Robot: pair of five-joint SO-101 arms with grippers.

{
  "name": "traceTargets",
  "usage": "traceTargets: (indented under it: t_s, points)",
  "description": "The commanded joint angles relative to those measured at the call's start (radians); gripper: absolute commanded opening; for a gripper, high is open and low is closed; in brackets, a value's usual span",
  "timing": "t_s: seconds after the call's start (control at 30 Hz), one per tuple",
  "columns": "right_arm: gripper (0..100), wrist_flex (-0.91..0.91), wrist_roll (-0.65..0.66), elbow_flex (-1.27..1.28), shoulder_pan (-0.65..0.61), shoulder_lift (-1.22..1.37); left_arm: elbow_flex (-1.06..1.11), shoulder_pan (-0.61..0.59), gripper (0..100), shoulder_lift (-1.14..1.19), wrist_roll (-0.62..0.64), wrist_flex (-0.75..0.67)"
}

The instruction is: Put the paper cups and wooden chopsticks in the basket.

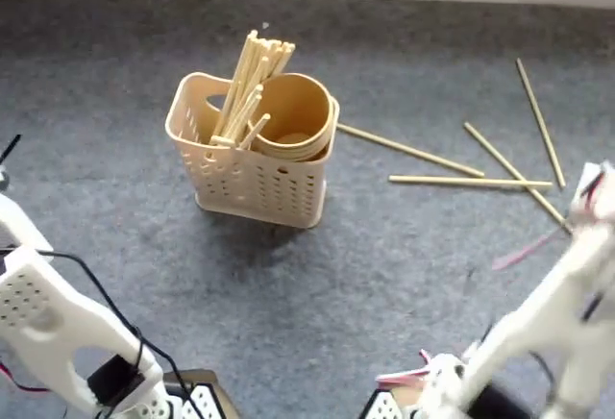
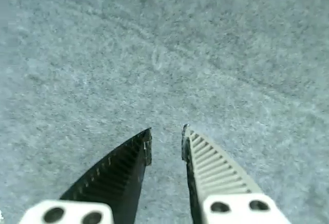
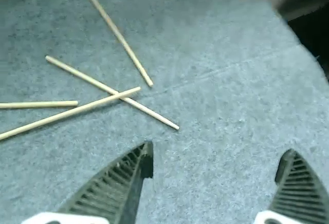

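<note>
- The left gripper points downward, its two fingertips a narrow gap apart.
- The right gripper has its fingers spread wide.
- The left arm and the right arm are bent.

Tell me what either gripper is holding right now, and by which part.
Nothing. The left gripper and right gripper both stand open and empty above the carpet.

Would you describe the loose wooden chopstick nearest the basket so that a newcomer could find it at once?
Start at the cream perforated plastic basket on the grey carpet. Just right of it lies a pale wooden chopstick, slanting away. It alone has an end beside the basket; the other three loose sticks lie farther right.
</note>
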Motion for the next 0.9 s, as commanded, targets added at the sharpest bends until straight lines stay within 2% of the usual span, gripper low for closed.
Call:
traceTargets:
  t_s: [0.0,0.13,0.27,0.33,0.37,0.47,0.6,0.87]
  points:
    - [36.5,0.062,0.080,-0.427,-0.111,0.433,0.002,0.050,13,-0.018,0.061,0.002]
    - [36.5,0.242,0.440,-0.765,-0.231,0.765,0.002,0.051,13,-0.019,0.123,0.008]
    - [36.5,0.444,0.700,-1.086,-0.305,1.010,0.050,0.054,13,-0.013,0.153,0.008]
    - [36.5,0.472,0.868,-1.208,-0.320,1.109,0.079,0.067,13,-0.018,0.184,-0.008]
    - [36.5,0.470,0.907,-1.244,-0.321,1.153,0.091,0.074,13,-0.018,0.203,-0.014]
    - [36.5,0.463,0.987,-1.242,-0.306,1.277,0.119,0.087,13,-0.018,0.216,-0.037]
    - [36.5,0.392,0.991,-1.274,-0.245,1.380,0.127,0.070,13,-0.019,0.215,-0.064]
    - [36.5,0.397,1.049,-1.299,-0.153,1.486,0.127,0.047,13,-0.019,0.215,-0.063]
